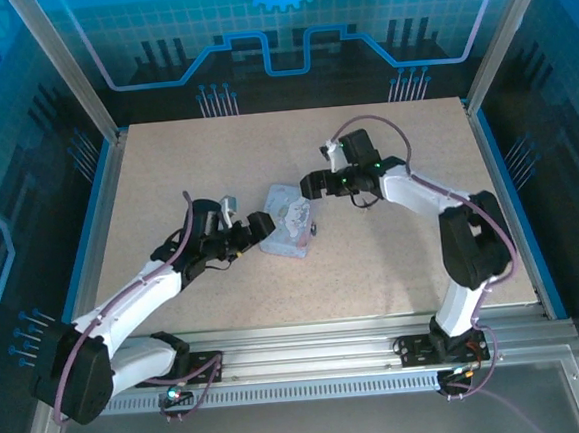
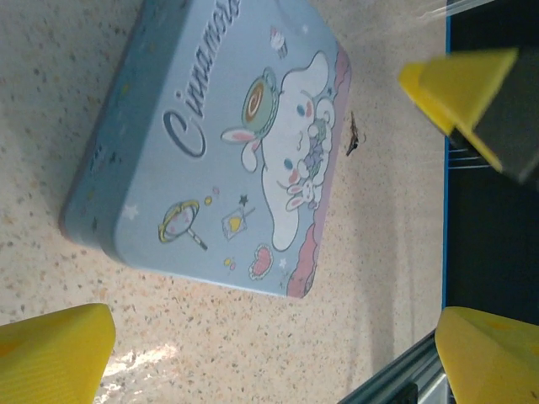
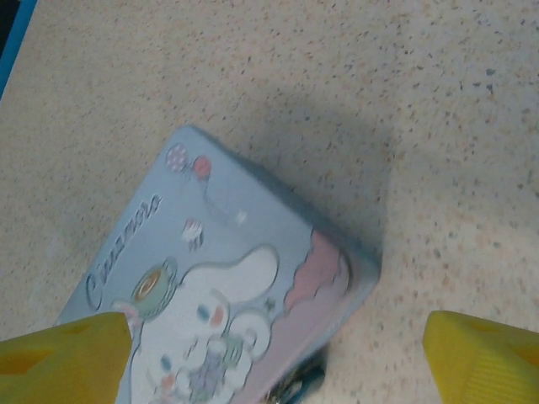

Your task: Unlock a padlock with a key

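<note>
Tin (image 1: 288,220) sits mid-table, lid up with a cartoon print, and it is the one bulky thing between the two arms. Padlock (image 1: 314,232) lies on the bare board just off the tin's pink-edged end, close to it; contact cannot be judged. In the left wrist view the padlock (image 2: 354,137) is a small dark speck beside that edge. In the right wrist view the padlock (image 3: 299,389) is a bluish-dark bit at the tin's lower corner, cut off by the frame. The key cannot be told apart from the lock at this size. Left gripper (image 1: 258,227) is at the tin's left side. In its own camera the left gripper (image 2: 269,362) has its yellow tips spread wide across the frame, holding nothing. Right gripper (image 1: 312,185) hangs just beyond the tin's far right corner. Seen from the wrist, the right gripper (image 3: 274,362) is also spread wide and empty, with the tin below and between its tips. From the left arm's side the tin body blocks a straight line to the padlock. Table (image 1: 214,152) is speckled beige board with open room toward the far edge and both sides. It has blue trim along the sides, aluminium posts at the corners and a slotted rail at the near edge. The walls are blue panels with circuit graphics.
</note>
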